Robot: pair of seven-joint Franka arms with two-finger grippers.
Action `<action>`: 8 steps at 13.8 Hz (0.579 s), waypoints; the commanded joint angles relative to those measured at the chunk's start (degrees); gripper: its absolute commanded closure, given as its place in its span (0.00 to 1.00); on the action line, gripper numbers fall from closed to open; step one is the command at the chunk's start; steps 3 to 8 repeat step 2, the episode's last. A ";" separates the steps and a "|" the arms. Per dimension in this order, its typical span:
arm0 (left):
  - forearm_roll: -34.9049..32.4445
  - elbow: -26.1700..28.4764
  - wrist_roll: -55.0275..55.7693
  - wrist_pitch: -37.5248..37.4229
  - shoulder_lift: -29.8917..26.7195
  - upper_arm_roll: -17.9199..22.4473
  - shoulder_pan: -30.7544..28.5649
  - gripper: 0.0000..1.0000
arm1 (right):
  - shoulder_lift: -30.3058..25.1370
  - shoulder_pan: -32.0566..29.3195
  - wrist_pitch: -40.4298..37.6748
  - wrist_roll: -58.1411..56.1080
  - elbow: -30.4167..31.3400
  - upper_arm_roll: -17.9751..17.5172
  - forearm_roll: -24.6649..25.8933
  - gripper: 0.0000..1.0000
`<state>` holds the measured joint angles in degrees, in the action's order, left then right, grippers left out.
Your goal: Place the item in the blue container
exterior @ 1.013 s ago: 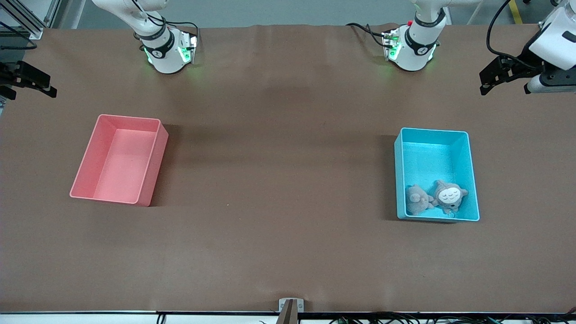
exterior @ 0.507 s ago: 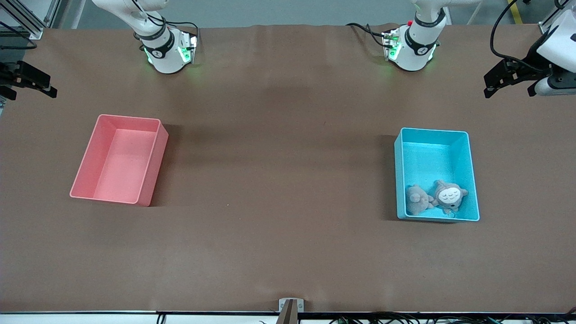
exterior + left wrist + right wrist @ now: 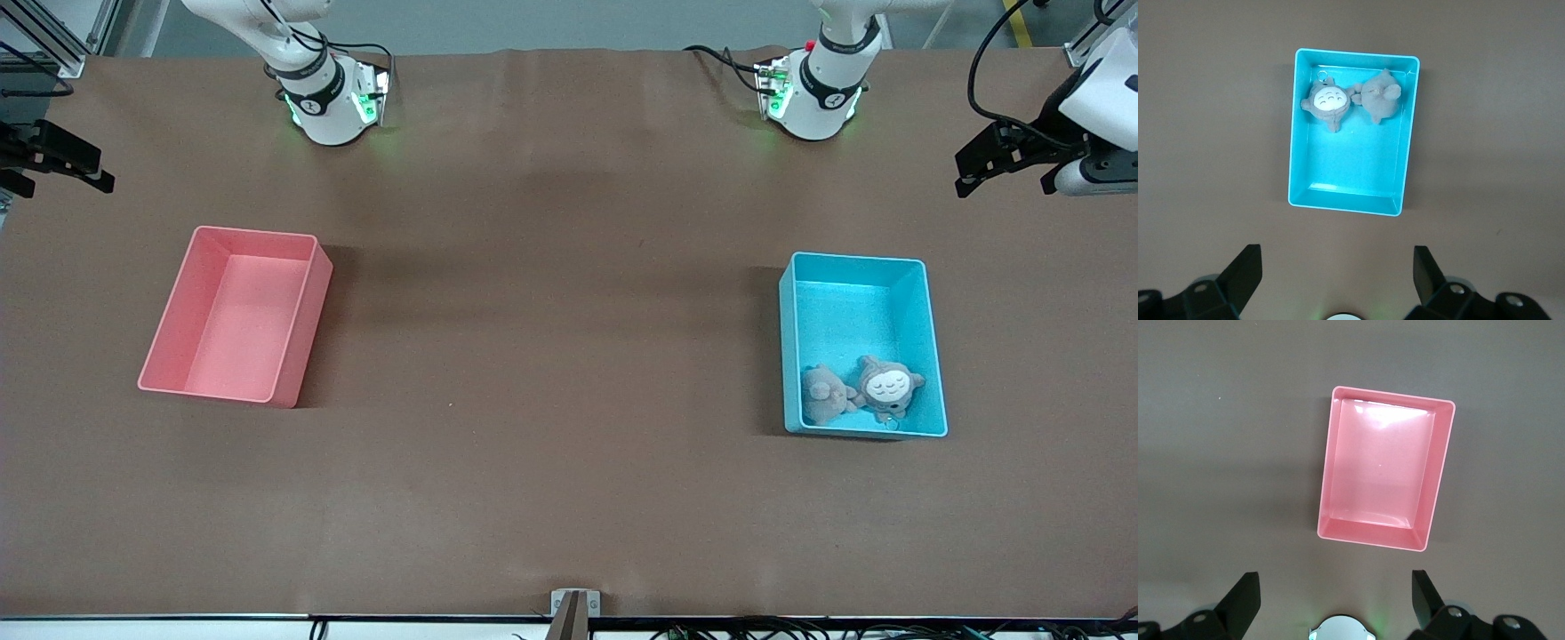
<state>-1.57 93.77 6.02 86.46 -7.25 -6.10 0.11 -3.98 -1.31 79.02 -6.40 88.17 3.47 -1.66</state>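
Note:
The blue container [image 3: 845,311] stands on the table toward the left arm's end. Two plush toys lie side by side in its end nearest the front camera: a grey one with a white belly [image 3: 887,385] and a plain grey one [image 3: 825,396]. The left wrist view looks down on the container [image 3: 1351,160] and both toys, white-bellied [image 3: 1328,102] and plain [image 3: 1378,99]. My left gripper [image 3: 969,173] hangs high over the bare table at that end, open and empty [image 3: 1337,257]. My right gripper [image 3: 100,171] hangs open and empty [image 3: 1335,577] over the right arm's end.
A pink bin [image 3: 204,267] of like size stands empty toward the right arm's end, seen from above in the right wrist view [image 3: 1378,473]. Both arm bases, right [image 3: 329,98] and left [image 3: 813,93], stand along the table's edge farthest from the front camera.
The left gripper has hardly moved. The right arm, both bins and the toys have not moved.

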 commanded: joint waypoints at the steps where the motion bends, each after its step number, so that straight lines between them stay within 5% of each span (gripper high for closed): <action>1: 1.22 -1.05 -1.27 -0.15 0.31 0.13 -0.02 0.00 | -1.65 -0.71 -0.18 -0.37 1.48 -0.40 -0.89 0.00; 8: 1.22 -1.05 -1.27 -0.15 0.31 0.12 -0.02 0.00 | -1.65 -0.62 -0.27 -0.37 1.48 -0.40 -0.89 0.00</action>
